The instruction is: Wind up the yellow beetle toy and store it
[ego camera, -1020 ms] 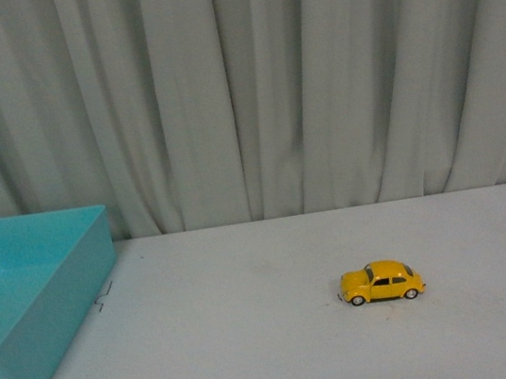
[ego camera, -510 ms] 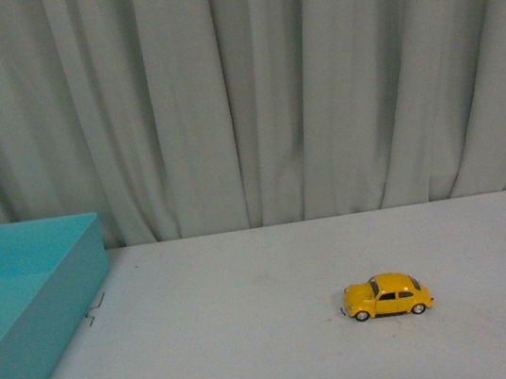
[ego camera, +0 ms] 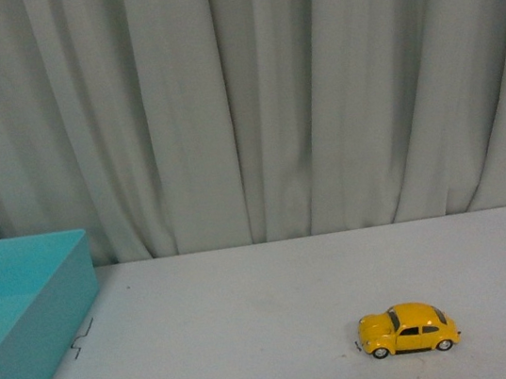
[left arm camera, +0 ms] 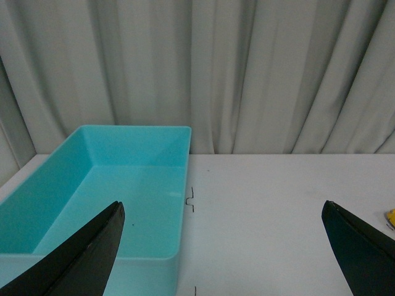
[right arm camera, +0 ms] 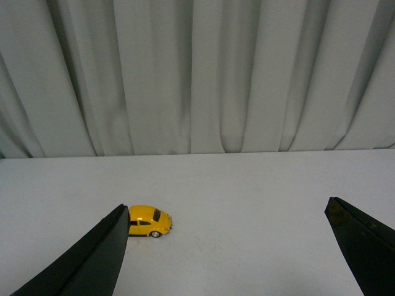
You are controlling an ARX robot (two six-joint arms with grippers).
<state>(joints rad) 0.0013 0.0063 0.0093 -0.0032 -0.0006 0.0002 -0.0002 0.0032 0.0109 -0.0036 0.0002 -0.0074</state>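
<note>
Jaws apart, yellow beetle toy [ego camera: 407,329] shows lower than before.

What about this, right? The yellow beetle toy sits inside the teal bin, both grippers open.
No: the front view shows the yellow beetle toy on the table, outside the teal bin. The left gripper and right gripper are open, as stated.
</note>
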